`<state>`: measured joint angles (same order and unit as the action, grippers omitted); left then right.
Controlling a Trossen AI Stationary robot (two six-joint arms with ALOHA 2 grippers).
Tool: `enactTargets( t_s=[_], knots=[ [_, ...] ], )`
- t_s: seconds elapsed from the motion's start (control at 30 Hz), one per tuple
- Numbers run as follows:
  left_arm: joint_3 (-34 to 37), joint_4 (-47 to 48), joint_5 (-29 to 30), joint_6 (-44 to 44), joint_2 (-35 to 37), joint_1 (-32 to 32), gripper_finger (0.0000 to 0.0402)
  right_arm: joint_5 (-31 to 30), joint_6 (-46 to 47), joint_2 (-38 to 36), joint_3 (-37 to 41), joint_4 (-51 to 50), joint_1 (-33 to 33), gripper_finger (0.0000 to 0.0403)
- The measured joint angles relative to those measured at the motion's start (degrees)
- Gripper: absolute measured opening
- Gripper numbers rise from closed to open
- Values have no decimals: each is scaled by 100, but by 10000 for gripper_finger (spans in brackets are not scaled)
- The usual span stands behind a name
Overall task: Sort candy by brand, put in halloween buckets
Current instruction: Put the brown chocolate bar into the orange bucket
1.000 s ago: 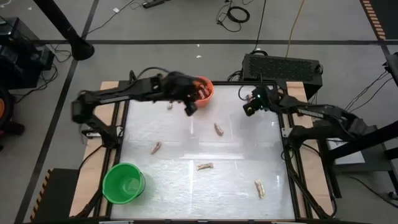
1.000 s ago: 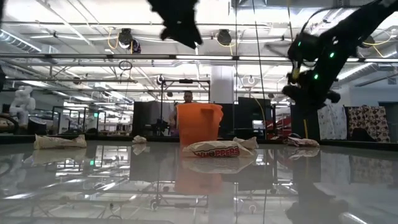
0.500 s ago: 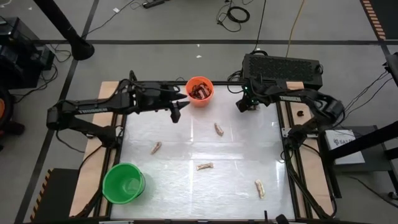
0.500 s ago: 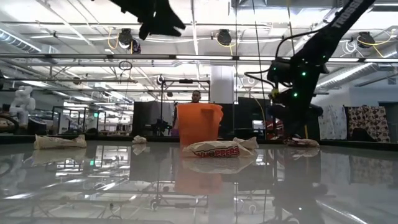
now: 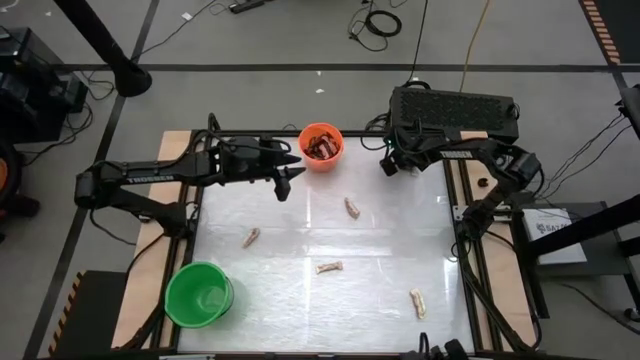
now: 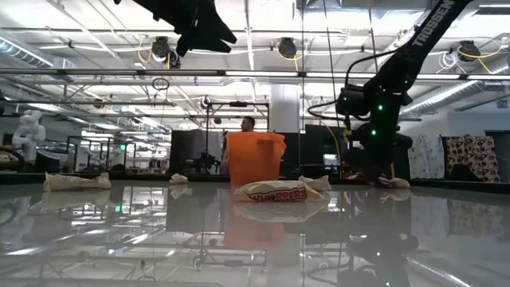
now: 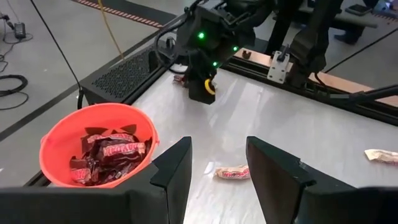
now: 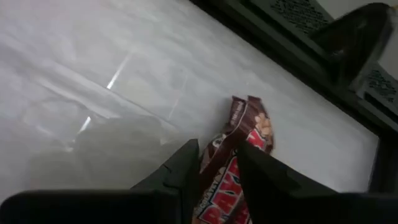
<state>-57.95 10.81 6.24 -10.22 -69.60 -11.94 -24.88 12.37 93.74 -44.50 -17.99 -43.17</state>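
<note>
A dark brown-red candy bar lies on the table at the far right corner, close to the black rail. My right gripper is down over it, one finger on each side of the wrapper, and the jaws are only narrowly parted around it. The bar's long axis runs between my fingers, and its crimped end points away from my wrist. Whether I am already squeezing it I cannot tell.

My left gripper hangs in the air near the orange bucket, with its fingers apart and nothing between them. That bucket holds a heap of brown-red bars.

Pale cream-tan pieces lie scattered over the middle of the table, well apart from each other. The green bucket stands at the near left corner.
</note>
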Motion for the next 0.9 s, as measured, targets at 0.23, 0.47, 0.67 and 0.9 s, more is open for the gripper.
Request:
enactTargets(
  t_s=[0.23, 0.47, 0.67, 0.9],
  knots=[
    [0, 2, 0, -2, 0, -2, 160, -464, -6, 255, -12, -31, 7, 38],
    [0, -4, 0, 2, -28, -1, 160, -314, -132, 92, 12, -61, 206, 4],
    [-5, -117, 0, 47, -149, 14, 160, 829, -152, -412, 15, 63, 529, 1],
    [1, -57, 0, 173, -262, 56, 160, 2652, -152, -1165, 15, 390, 759, 0]
  ],
)
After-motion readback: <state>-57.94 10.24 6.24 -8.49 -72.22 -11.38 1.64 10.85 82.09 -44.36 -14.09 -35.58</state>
